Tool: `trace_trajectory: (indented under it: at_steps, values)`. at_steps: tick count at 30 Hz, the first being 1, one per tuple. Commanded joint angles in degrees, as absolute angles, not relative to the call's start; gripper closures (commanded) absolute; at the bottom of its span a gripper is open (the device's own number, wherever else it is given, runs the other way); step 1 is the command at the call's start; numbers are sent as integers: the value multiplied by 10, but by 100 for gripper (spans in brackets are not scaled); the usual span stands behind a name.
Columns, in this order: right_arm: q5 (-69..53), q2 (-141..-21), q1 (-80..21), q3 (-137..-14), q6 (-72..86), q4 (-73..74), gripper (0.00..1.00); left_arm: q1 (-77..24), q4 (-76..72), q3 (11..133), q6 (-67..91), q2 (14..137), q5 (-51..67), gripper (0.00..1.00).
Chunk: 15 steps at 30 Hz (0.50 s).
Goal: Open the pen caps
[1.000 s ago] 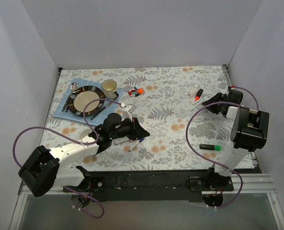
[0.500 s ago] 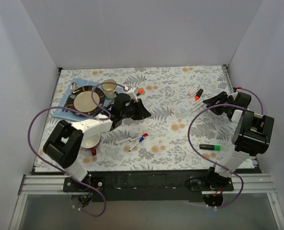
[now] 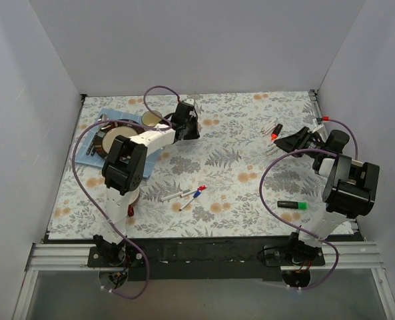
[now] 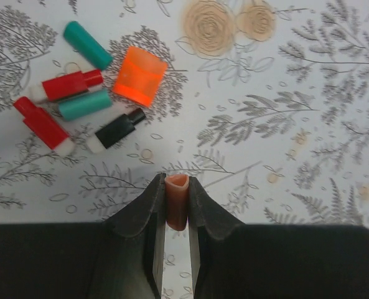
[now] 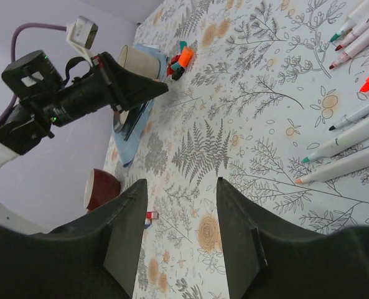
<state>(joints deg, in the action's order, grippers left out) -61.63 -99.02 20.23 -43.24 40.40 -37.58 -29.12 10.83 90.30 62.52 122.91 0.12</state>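
My left gripper (image 4: 177, 187) is shut on a small orange pen cap (image 4: 177, 205), held just above the table. In front of it lies a pile of loose pen caps: a wide orange one (image 4: 140, 76), two teal (image 4: 88, 45), two red (image 4: 69, 85) and a black one (image 4: 119, 129). In the top view the left gripper (image 3: 189, 127) hides this pile. Two white pens with a red and a blue cap (image 3: 196, 193) lie mid-table. A black marker with a green cap (image 3: 294, 205) lies at the right. My right gripper (image 5: 178, 205) is open and empty, also seen from above (image 3: 285, 141).
Several uncapped pens (image 5: 343, 146) lie near the right gripper, also in the top view (image 3: 274, 129). A cup (image 3: 150, 119), a dark plate (image 3: 104, 139) and a blue napkin (image 3: 84, 152) sit at the far left. A red bowl (image 5: 103, 190) stands near the left arm.
My left arm has swung from the capped pens at front centre to the far cap pile. The right gripper has shifted slightly.
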Motion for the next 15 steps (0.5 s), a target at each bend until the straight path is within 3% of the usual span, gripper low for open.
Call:
trace_trajectory:
  at_steps: [1, 5, 10, 15]
  values:
    - [-653, -960, 201, -425, 410, -438, 45, -286, 200, 979, 561, 1259, -82, 87]
    - [-654, -946, 197, -425, 393, -423, 44, -285, 213, 1011, 543, 1281, -106, 82]
    - [-647, -913, 192, -439, 313, -346, 44, -283, 221, 1033, 534, 1282, -121, 64]
    - [-636, -861, 187, -468, 174, -177, 44, -283, 229, 1029, 535, 1233, -106, 60]
